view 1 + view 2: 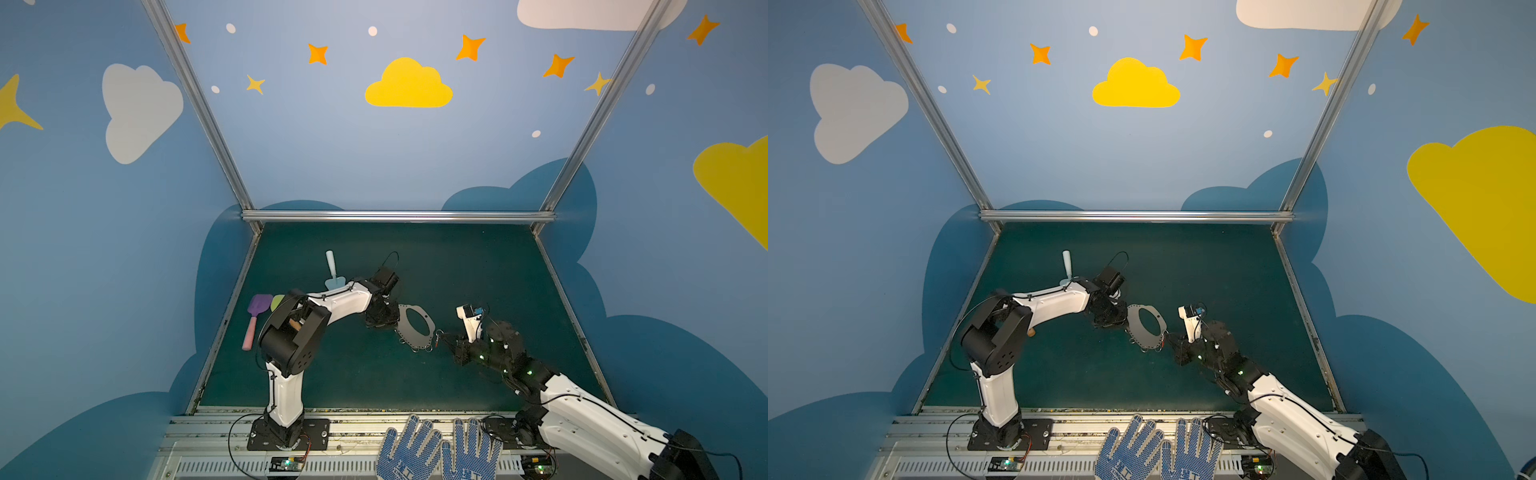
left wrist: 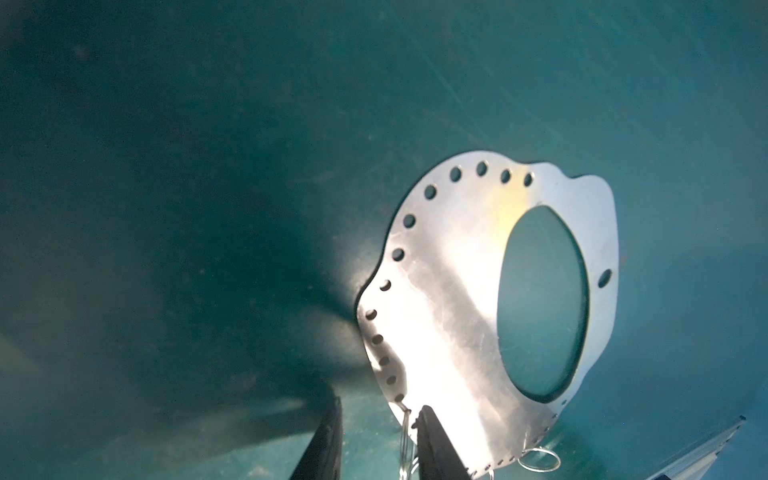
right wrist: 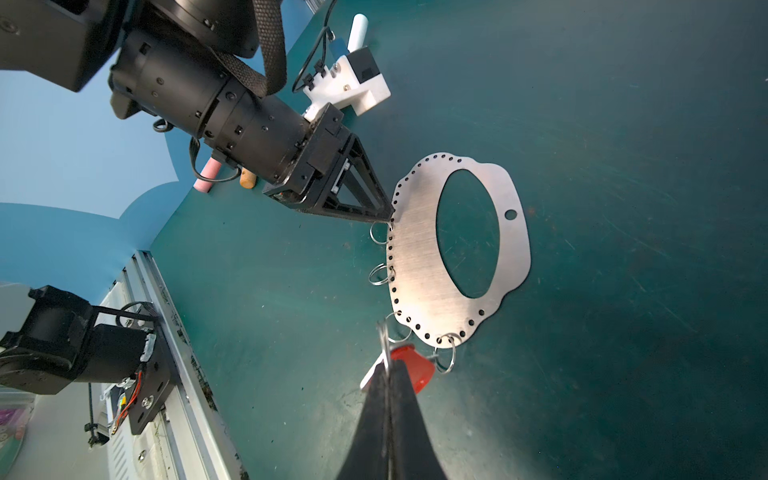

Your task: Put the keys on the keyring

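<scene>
While the keyring [image 3: 415, 257] lies on green mat [image 1: 374, 374] between blue walls [image 1: 332, 145], right hand [image 3: 388, 365] pinches the key [image 3: 411, 368], left hand [image 2: 380, 405] slightly agape.

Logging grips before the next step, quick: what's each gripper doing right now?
Left gripper: open, at the keyring's edge.
Right gripper: shut on the key.

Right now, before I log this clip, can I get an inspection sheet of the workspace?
Surface: green mat, scuffed.
Job's things: keyring on the mat, wire rings along its rim; key at that rim.
Clutter: toy shovels at the mat's left; gloves on the front rail.
Grippers: left gripper fingers apart at the keyring's edge; right gripper shut on the key.
Cables: cable loop above the left wrist, off the mat.
Surroundings: painted walls, aluminium frame.
</scene>
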